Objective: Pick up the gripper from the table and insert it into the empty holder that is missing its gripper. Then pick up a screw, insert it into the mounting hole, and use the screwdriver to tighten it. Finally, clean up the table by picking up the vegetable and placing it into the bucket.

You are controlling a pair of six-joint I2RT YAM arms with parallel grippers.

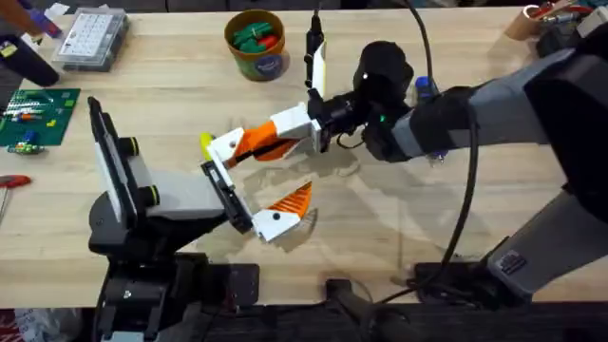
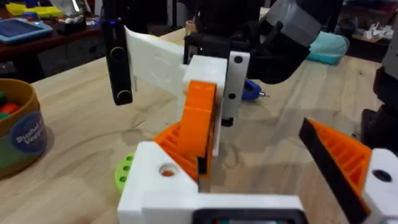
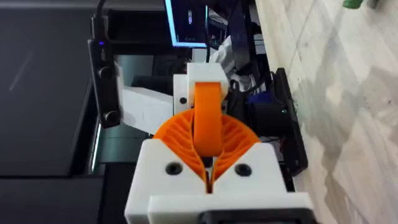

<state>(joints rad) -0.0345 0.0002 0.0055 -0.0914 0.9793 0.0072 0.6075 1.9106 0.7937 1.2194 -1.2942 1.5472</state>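
Note:
My right gripper (image 1: 252,143) (image 3: 208,127) is shut on the gripper's smooth orange wedge, and the gripper's white block (image 1: 224,147) (image 3: 199,81) (image 2: 158,186) points at the left arm. That block sits at the far end of the holder's black mounting bar (image 1: 228,195); I cannot tell whether it is seated. The holder is the left gripper (image 1: 255,180), standing open with one ribbed orange finger (image 1: 285,207) (image 2: 345,158). A yellow-green disc (image 1: 205,142) (image 2: 124,173) lies beside the block. The bucket (image 1: 258,61) (image 2: 25,140) holds green and red vegetables.
A blue-handled tool with a metal tip (image 1: 425,88) (image 2: 252,91) lies under the right arm. A clear parts box (image 1: 90,38) and a green mat (image 1: 36,116) are at the far left, with a red handle (image 1: 11,180) at the left edge.

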